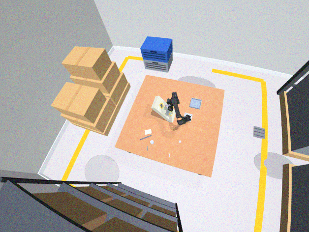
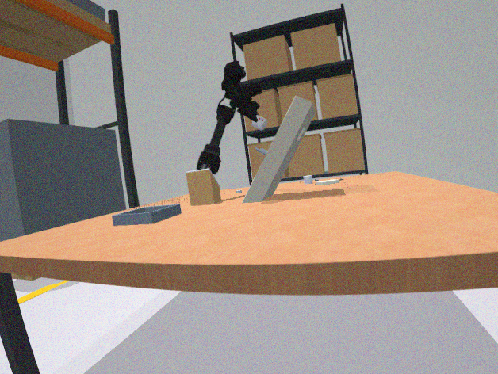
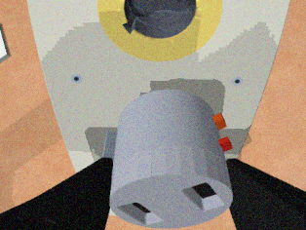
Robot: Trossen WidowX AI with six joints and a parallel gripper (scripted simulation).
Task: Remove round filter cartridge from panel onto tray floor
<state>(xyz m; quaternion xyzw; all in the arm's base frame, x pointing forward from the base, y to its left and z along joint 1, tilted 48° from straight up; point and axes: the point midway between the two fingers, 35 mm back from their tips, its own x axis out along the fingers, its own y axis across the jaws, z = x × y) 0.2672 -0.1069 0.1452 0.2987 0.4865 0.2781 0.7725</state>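
The round grey filter cartridge [image 2: 259,122] [image 3: 168,132] is out of the service panel [image 1: 157,100] [image 2: 277,154] [image 3: 97,63], in front of its sloping face. The two slots show on its near end in the wrist view, with orange and red marks on its side. My gripper [image 2: 256,119] [image 3: 170,169] is shut on the cartridge, one black finger on each side. The yellow ring [image 1: 161,102] [image 3: 112,29] on the panel surrounds a dark opening. The blue-grey tray [image 1: 195,103] [image 2: 132,219] lies away from the panel; no cartridge shows in it.
A tan block [image 2: 203,188] with a pale top stands between tray and panel, near the arm's base. A white card [image 1: 147,131], a grey rod [image 1: 145,137], a white cylinder [image 1: 151,141] [image 2: 308,179] and small white items lie on the table [image 1: 194,154].
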